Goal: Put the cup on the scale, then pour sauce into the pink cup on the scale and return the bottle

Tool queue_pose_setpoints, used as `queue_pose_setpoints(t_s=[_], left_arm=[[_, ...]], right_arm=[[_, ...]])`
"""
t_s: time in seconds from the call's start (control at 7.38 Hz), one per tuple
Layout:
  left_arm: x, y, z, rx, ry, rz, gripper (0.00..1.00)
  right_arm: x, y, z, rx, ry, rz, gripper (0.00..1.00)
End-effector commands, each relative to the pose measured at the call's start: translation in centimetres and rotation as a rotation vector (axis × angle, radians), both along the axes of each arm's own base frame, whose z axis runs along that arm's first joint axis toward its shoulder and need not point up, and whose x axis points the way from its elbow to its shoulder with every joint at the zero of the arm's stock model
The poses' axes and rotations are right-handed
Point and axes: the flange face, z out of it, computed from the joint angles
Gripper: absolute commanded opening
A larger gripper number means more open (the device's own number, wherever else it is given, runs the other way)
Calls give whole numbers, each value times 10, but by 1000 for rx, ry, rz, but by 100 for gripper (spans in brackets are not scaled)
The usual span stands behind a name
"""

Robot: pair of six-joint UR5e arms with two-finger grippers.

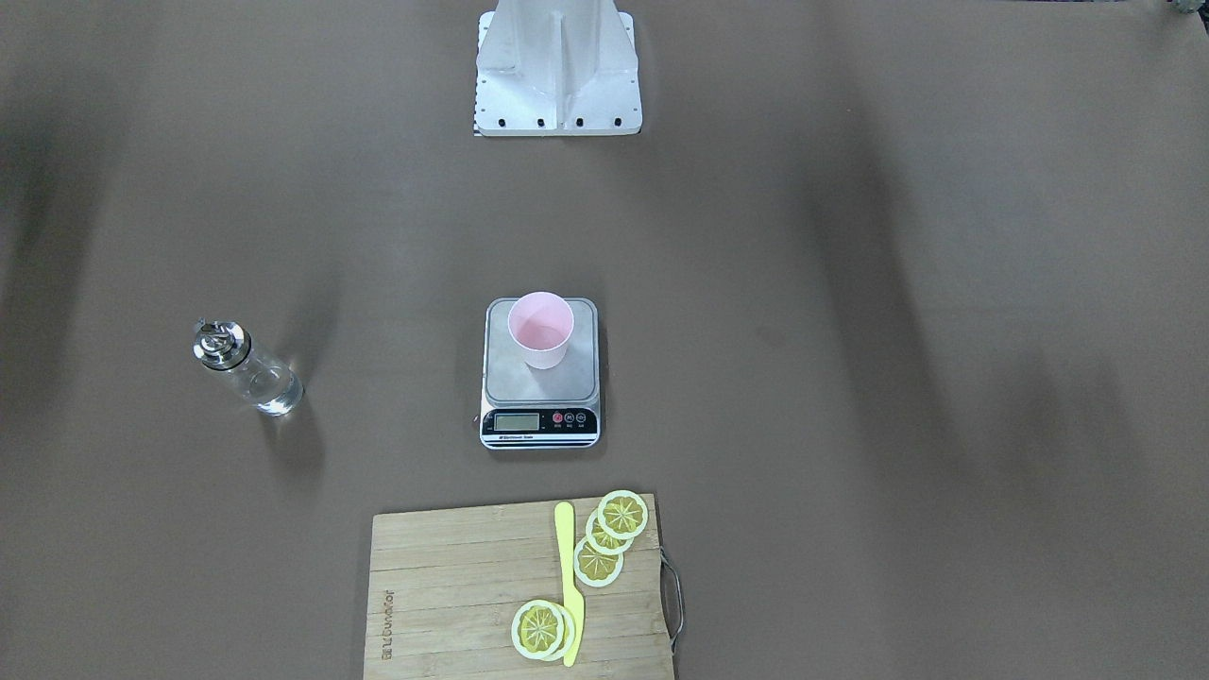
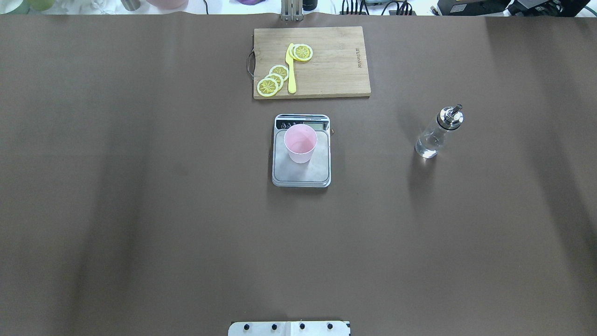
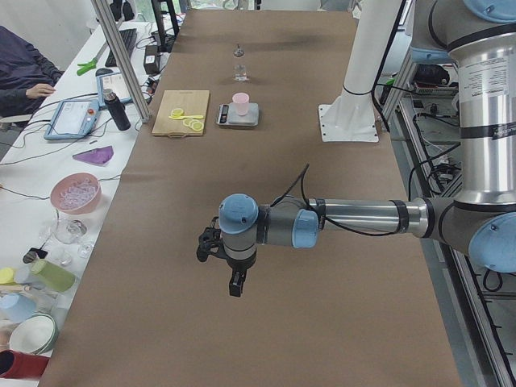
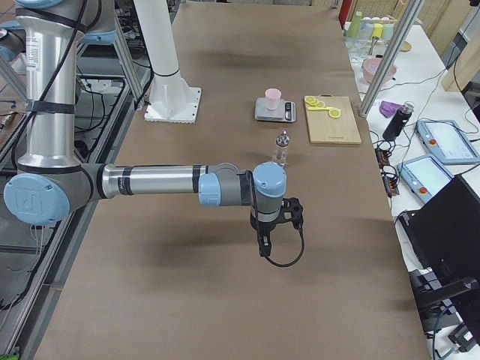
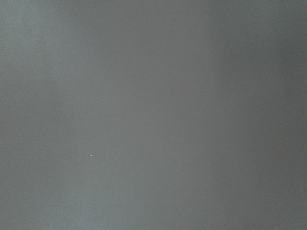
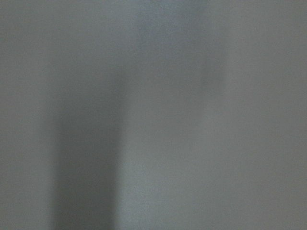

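- Cup (image 1: 540, 331) stands upright, mouth up, on the steel platform of the scale (image 1: 570, 380), which sits about midway along the counter (image 1: 850, 378), somewhat toward the edge away from my base.
- The scale's black display strip faces that far edge, where a wooden cutting board (image 1: 453, 586) carries lemon slices (image 1: 623, 515) and a yellow knife (image 1: 569, 586).
- The bottle (image 1: 247, 370) stands upright on the bare counter toward my right end, well apart from the scale, with clear sauce (image 1: 271, 389) showing low in the glass.
- My left tool (image 3: 235, 288) hangs over the counter's left end, fingers pointing down, well apart from the cup; only the side view shows it, so I cannot tell how wide it is.
- My right tool (image 4: 262, 247) hangs over the right end, fingers down, with the bottle between it and the scale; here too I cannot tell its width.
- Both wrist views show only blurred, bare surface.
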Motion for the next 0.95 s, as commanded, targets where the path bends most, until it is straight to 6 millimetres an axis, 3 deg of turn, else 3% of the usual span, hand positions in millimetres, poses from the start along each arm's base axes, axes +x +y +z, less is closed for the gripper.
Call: queue_pose_setpoints(t_s=[0.0, 0.81], left_arm=[[1, 2, 0, 0, 0, 2, 99], [1, 4, 0, -3, 0, -1, 99]], right_arm=[[0, 6, 1, -3, 0, -1, 100], [-4, 9, -3, -26, -59, 6, 100]])
